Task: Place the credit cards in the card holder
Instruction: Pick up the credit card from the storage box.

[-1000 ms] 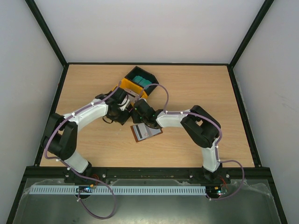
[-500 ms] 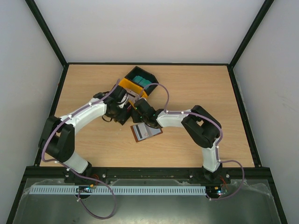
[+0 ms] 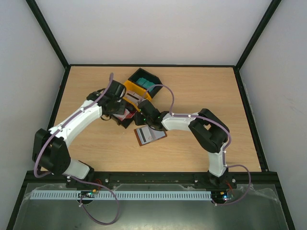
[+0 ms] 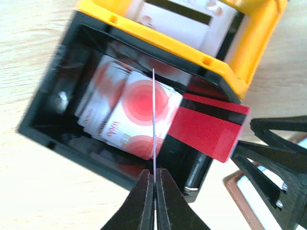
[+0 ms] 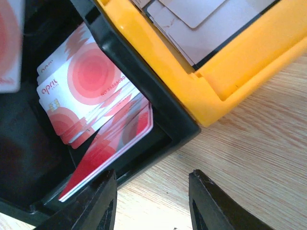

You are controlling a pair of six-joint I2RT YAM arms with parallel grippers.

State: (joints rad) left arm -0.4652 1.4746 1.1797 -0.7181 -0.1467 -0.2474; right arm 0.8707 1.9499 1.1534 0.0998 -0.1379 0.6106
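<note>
Presently one credit card (image 5: 8, 48) is pinched edge-on betw. the closed tips of the left gripper (image 4: 154, 176), above the black bin (image 4: 48, 110) w/ the remaining cards (image 4: 120, 110). The right gripper (image 5: 151, 191) is held part-open & empty at the bin's rim. The card holder (image 3: 149, 135) is laid on the table (image 3: 216, 91) near the bin.

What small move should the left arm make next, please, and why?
Probably lift a little: the left gripper is shut on one card, held edge-on over the black bin, and the card holder lies beside that bin, so the card must clear the bin's wall first.
</note>
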